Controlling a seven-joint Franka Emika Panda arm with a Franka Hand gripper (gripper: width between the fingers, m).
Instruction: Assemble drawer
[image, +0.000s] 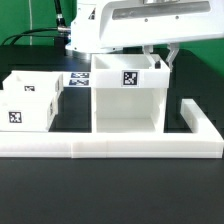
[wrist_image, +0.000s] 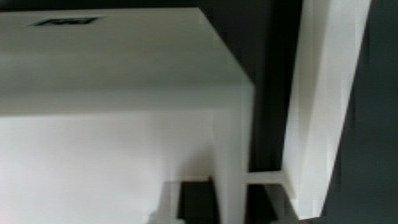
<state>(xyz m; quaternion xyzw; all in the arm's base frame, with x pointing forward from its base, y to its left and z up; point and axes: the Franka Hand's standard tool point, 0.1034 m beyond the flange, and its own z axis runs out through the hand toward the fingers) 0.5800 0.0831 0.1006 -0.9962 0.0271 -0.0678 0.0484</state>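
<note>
The drawer housing (image: 128, 100), a large white open box with a square tag, stands on the table against the front border wall. In the wrist view its broad white face (wrist_image: 107, 110) fills most of the picture, with the tag at one corner. Two small white trays (image: 30, 100) with tags sit at the exterior view's left. My gripper (image: 165, 62) reaches down at the housing's upper right corner. In the wrist view the gripper (wrist_image: 231, 205) has a dark finger close on each side of the housing's thin side wall and looks shut on it.
A long low white border wall (image: 110, 147) runs along the front and turns back at the exterior view's right (image: 203, 125); it also shows in the wrist view (wrist_image: 324, 90), a dark gap away from the housing. Cables lie behind the trays.
</note>
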